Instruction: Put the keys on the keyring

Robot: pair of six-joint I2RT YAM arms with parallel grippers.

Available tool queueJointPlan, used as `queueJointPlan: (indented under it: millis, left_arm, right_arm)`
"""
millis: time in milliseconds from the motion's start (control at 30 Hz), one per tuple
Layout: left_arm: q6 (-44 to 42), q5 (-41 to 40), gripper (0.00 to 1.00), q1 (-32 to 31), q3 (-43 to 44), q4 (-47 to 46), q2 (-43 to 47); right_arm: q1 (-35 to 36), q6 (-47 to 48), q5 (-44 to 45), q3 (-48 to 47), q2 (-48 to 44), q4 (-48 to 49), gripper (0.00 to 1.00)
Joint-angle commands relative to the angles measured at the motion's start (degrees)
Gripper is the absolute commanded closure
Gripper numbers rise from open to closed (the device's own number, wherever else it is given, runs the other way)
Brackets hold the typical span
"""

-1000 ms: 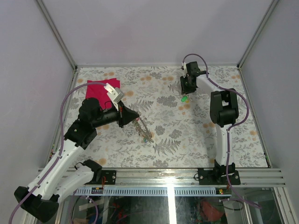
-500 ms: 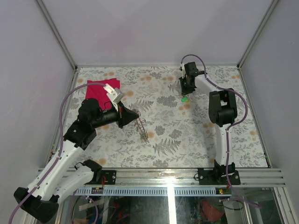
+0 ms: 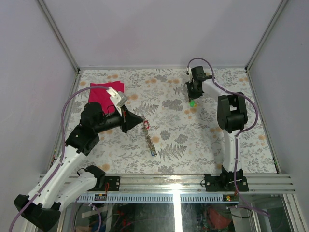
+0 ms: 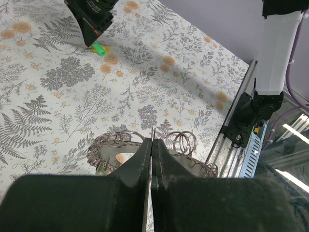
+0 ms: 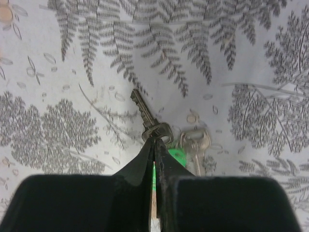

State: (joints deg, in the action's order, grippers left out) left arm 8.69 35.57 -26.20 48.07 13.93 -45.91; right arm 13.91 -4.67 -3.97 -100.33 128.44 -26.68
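Fern-printed tablecloth (image 3: 193, 140), crimson cloth (image 3: 99, 92) (far left corner), grey walls (image 3: 159, 29)

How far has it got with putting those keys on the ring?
Early stage. The left gripper is shut on the keyring, which already carries small loops around its rim. The right gripper is shut on the keys, beside a green tag, well apart from the ring. Left to do: bring them across and thread them on.

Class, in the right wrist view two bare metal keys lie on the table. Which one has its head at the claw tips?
The darker key, blade pointing up-left; the paler key lies apart to its right.
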Motion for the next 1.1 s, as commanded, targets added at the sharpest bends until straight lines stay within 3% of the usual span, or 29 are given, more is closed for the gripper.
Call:
queueJointPlan:
  millis: [0, 367, 867, 1067]
  left_arm:
    - [-0.51, 0.08, 1.0, 0.27, 2.37, -3.52, 1.19]
    - [-0.02, 0.29, 1.0, 0.25, 2.26, -6.11, 1.05]
    - [-0.43, 4.27, 1.0, 0.27, 5.81, -12.16, -2.35]
    - [0.3, 4.54, 1.0, -0.48, 7.73, -14.45, -3.35]
  right_arm:
    - [0.63, 0.89, -0.15, 3.52, -10.27, 1.83, 1.0]
    - [0.65, 0.09, -3.83, 20.58, -31.46, 8.51, 1.0]
    - [1.45, 0.35, -34.67, 36.93, -62.11, 19.77, 1.0]
    - [5.57, -1.91, -38.4, 40.2, -70.26, 24.8, 1.0]
